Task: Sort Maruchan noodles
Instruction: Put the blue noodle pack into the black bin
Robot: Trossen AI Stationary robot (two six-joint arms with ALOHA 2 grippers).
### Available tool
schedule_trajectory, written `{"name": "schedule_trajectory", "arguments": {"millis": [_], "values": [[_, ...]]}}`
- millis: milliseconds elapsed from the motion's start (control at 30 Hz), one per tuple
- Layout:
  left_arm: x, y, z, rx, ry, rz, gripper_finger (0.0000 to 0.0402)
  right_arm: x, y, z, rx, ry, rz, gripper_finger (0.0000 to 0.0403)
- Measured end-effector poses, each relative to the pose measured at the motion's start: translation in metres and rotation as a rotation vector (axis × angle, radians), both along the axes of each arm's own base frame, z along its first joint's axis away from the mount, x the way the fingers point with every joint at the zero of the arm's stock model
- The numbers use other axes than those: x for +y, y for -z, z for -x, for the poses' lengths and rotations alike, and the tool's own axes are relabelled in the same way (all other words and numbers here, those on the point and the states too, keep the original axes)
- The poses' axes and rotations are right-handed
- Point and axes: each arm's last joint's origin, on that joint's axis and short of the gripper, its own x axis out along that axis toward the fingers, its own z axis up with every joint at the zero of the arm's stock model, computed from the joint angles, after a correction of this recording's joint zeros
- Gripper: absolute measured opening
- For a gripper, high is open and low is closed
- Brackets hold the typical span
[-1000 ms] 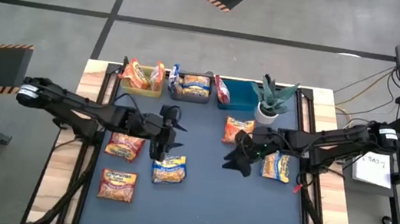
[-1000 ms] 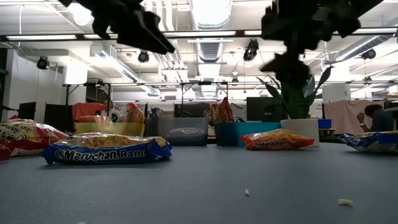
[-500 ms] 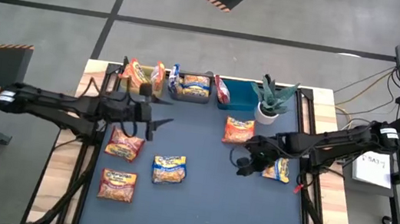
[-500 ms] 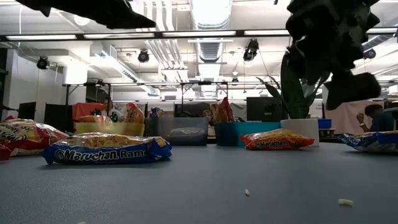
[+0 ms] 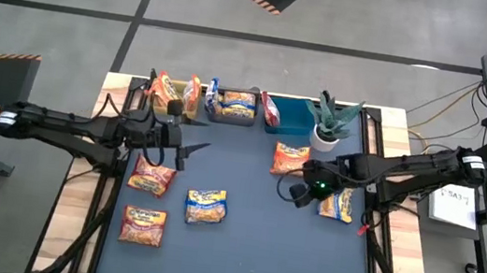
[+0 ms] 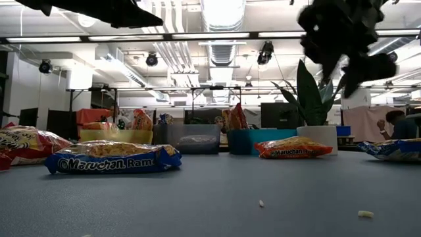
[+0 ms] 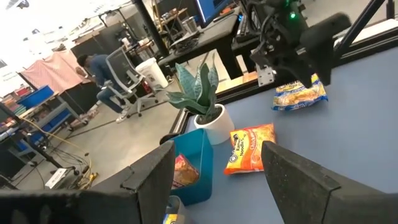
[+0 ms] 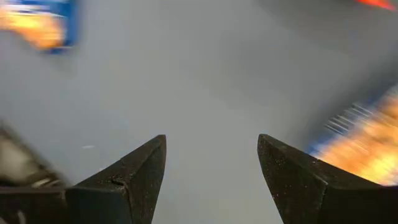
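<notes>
Maruchan noodles status, near edge outward: one orange packet and one yellow-and-blue packet lie nearest me on the tabletop, another orange packet just behind. Right side: a yellow-and-blue packet sits just beside my right pincer, and an orange one lies a bit farther back.

Right pincer is wide and empty, over bare mat. Left pincer is also wide and empty, raised near the bins.

Step, as I read it: pick up the right-side yellow-and-blue packet. I'd centre over it, come down square and pinch across the short width; crinkly film may slip.

Far edge: yellow-green bin holds orange packets, grey bin yellow-and-blue ones, blue bin one red packet. Potted plant stands just beside it.
</notes>
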Motion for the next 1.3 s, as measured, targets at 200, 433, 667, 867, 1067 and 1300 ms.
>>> {"name": "schedule_trajectory", "arguments": {"millis": [200,433,667,867,1067,1300], "values": [[0.0,0.0,-0.001,0.0,0.0,0.0,0.0221,-0.004,0.008,0.015,0.169,0.067,0.074,0.0226],[0.0,0.002,-0.005,0.0,-0.001,0.002,0.0221,-0.003,0.018,-0.003,0.061,0.015,0.104,0.0216],[0.0,0.003,-0.007,0.008,-0.001,0.007,0.0221,-0.001,0.016,-0.044,-0.01,-0.133,0.17,0.0214],[0.0,0.003,-0.007,0.008,-0.002,0.007,0.0221,-0.001,0.008,-0.075,0.042,-0.31,0.251,0.0214],[0.0,0.004,-0.007,0.014,-0.001,0.007,0.0221,-0.001,0.007,-0.096,0.142,-0.505,0.362,0.0214],[0.0,0.005,-0.008,0.015,-0.002,0.011,0.0221,-0.002,0.026,-0.11,0.186,-0.798,0.531,0.0214]]}}
